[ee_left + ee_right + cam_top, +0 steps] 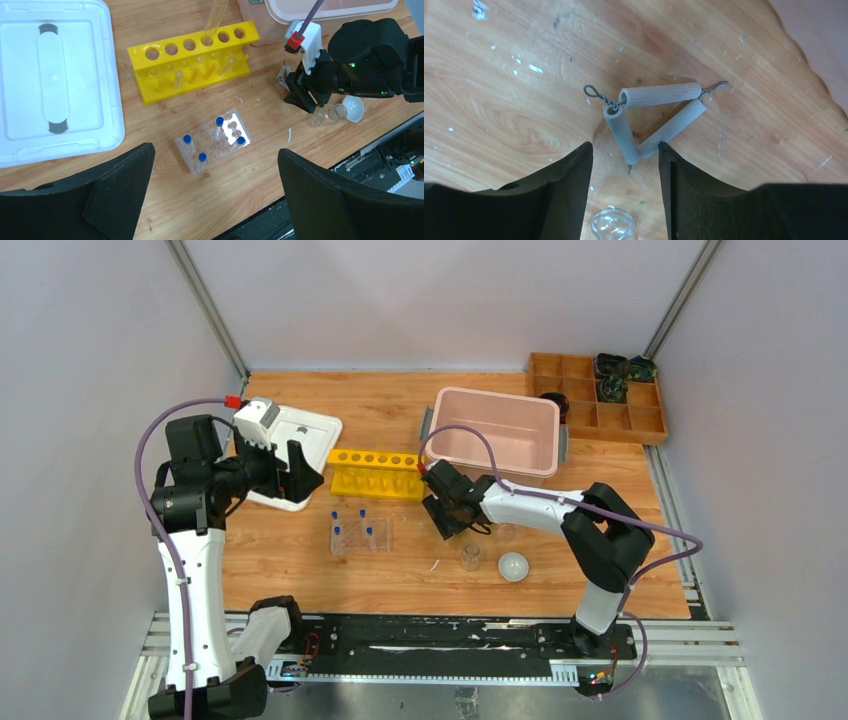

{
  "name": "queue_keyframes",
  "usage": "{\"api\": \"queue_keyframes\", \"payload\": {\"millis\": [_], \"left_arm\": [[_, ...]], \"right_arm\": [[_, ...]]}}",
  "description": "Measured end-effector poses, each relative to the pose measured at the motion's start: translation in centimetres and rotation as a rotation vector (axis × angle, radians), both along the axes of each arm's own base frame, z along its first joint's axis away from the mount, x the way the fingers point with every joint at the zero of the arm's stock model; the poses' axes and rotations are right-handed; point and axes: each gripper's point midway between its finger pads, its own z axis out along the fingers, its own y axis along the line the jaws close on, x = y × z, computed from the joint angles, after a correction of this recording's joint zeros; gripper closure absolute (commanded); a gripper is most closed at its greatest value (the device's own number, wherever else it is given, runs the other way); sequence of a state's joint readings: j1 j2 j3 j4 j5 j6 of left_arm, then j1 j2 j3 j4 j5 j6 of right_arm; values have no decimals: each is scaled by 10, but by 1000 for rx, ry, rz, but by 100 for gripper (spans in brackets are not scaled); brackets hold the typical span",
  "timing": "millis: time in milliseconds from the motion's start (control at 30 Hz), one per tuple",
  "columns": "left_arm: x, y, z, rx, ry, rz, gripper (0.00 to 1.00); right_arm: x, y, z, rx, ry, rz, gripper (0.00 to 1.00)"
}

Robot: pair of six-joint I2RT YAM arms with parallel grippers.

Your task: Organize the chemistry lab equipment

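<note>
Currently, the table (290, 575) carries several items around the 2 arms. A yellow rack (377, 472) stands at mid-table with 1 clear tube upright in one of its holes. A white lid (300, 435) with a grey handle lies left of it, and a pink tub (497, 430) sits to its right. A brown wooden compartment tray (600, 400) occupies the far right corner.

The clear plastic tube rack (360, 533) lies near the yellow rack, on the side towards the arm bases. It holds 4 blue-capped tubes (219, 121). A small clear glass cup (470, 557) and the small white round dish (513, 566) stand side by side, nearer the bases than the right gripper (445, 515).

In the top view, the right gripper body hides the white triangle (654, 117). In the right wrist view, the triangle lies flat on the wood. Its 3 ribbed tubes are joined by twisted wire at the corners.

Right gripper jaws: spread. The nearest corner of the triangle sits between the fingertips (574, 175). Contact with either finger cannot be confirmed. The rim of a glass cup shows at the bottom edge of this view, between the fingers.

Left gripper (295, 475) jaws: spread wide and holding nothing. The gripper hovers above the table, over the lid's near edge, with the tube rack and yellow rack in its camera view.
</note>
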State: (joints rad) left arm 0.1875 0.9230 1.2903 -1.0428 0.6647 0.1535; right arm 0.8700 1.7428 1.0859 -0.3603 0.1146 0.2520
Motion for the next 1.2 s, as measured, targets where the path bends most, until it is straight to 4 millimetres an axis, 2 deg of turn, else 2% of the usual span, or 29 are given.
{"api": "queue_keyframes", "payload": {"millis": [300,467,600,833,933,1200], "left_arm": [[2,0,-2,-2,9,0,0],[2,0,-2,-2,9,0,0],[1,0,-1,-1,7,-1,0],[1,0,-1,1,5,-2,0],[1,0,-1,1,5,-2,0],[1,0,-1,0,5,-2,0]], "right_arm": [[10,12,1,23,-33,43,63],[9,11,3,21,-33,44,63],[8,9,13,25,-38,45,62],[19,24,35,74,-75,56,62],[18,29,32,85,-65,73,61],[17,35,9,73,-28,94,61]]}}
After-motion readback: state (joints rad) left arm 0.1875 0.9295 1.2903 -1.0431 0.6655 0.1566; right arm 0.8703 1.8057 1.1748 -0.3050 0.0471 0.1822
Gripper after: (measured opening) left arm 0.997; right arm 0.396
